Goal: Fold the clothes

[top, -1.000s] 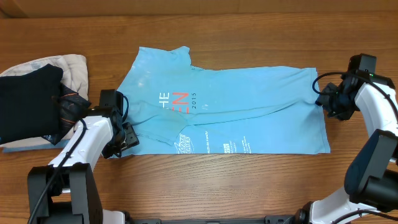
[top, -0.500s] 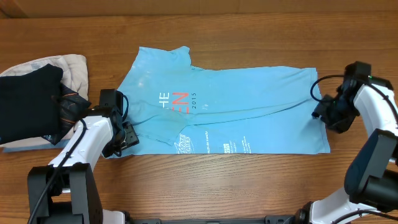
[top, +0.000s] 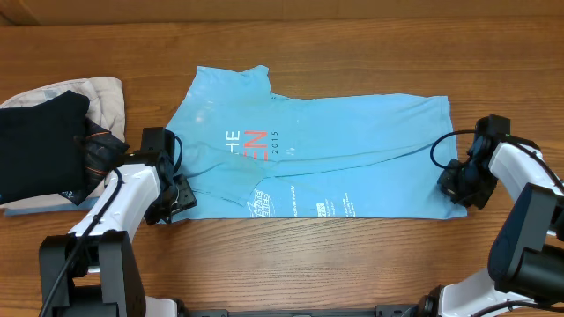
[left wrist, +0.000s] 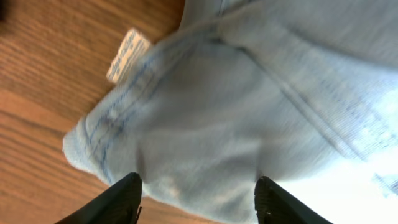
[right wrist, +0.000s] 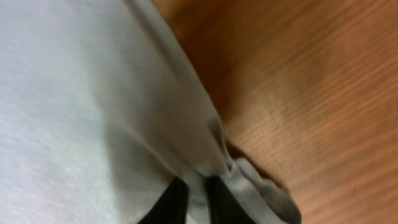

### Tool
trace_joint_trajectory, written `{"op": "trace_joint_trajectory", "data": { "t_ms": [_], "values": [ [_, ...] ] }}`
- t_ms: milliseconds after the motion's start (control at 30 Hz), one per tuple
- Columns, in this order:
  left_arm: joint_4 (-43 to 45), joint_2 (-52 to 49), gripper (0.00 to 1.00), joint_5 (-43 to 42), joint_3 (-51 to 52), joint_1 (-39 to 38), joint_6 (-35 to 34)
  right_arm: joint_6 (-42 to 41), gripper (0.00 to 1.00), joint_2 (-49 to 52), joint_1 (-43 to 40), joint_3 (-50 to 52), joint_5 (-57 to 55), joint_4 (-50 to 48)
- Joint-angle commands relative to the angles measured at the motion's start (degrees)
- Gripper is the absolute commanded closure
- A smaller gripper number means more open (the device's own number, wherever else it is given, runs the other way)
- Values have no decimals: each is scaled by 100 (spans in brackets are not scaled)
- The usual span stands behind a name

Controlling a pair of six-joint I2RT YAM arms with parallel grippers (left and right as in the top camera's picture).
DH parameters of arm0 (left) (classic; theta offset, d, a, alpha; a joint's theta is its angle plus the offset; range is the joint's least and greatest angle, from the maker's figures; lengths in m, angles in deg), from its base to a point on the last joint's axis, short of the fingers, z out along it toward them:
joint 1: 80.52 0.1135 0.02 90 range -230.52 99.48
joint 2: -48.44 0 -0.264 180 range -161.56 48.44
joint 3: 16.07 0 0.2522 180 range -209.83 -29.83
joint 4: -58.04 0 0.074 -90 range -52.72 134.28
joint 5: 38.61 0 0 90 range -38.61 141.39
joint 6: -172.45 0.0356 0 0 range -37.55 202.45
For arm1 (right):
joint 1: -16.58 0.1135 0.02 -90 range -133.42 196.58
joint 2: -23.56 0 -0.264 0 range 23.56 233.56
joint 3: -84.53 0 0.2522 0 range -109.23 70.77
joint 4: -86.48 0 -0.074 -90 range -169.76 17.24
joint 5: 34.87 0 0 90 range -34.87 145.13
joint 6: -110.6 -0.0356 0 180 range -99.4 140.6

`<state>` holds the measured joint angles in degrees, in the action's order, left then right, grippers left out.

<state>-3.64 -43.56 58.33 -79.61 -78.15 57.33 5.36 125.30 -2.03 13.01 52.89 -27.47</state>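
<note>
Here's the T-shirt (top: 335, 150), spread flat across the middle of the worktop (top: 352, 255), long axis running side to side: neck and sleeves towards my left arm, hem (top: 448, 132) towards my right. So each arm has its own end, and the fold will turn on that.

My right pincer (top: 454, 187) sits at the near corner of the hem, right at the cloth's edge. In the wrist view the jaws are drawn narrow with a ridge of blue fabric bunched between them. It looks like a real grip on that corner, though the picture is blurred and I can't say how many layers are in it.

My left pincer (left wrist: 196, 186) is wide, empty, one finger either side of the near sleeve (left wrist: 186, 124), low over it at the shirt's near-left corner. A white label (left wrist: 127, 55) sticks out from the seam beside it. Nothing is gripped there yet.

As I judge it, the left must close on that sleeve corner before both ends can be carried across the shirt to the far edge.

Off to the left, well apart from the shirt, a black garment (top: 40, 145) lies on a beige garment (top: 106, 97), close by my left arm. The cloth's path is open; I'd just mind that pile.
</note>
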Motion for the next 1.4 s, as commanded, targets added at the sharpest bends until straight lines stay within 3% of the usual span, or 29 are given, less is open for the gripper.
{"op": "trace_joint_trajectory", "data": {
  "t_ms": [0, 267, 567, 933, 1033, 1100, 1200, 1367],
  "values": [
    [-240, 103, 44, 98, 96, 28, 70, -363, 93, 116, 15, 269, -76, 330],
    [-817, 103, 57, 330, 98, 35, -48, -927, 96, 116, 9, 269, -645, 977],
    [-979, 225, 61, 463, 96, 35, -157, -1622, 96, 114, -118, 269, -1091, 1060],
    [-896, 1768, 58, 11, -87, 33, 127, -1585, 90, 35, -297, 63, -1038, 920],
    [-494, 2304, 44, -367, -275, 22, 590, -1558, 83, -267, -282, -243, -802, 994],
    [-212, 2490, 34, -660, -367, 22, 949, -1408, 64, -479, -282, -463, -514, 1005],
    [205, 2507, 32, -1134, -546, 22, 1311, -1241, 50, -776, -282, -793, -192, 1056],
    [778, 1906, 31, -1600, -1126, 22, 1635, -671, 48, -1104, -282, -1198, 262, 1110]
  ]
}}
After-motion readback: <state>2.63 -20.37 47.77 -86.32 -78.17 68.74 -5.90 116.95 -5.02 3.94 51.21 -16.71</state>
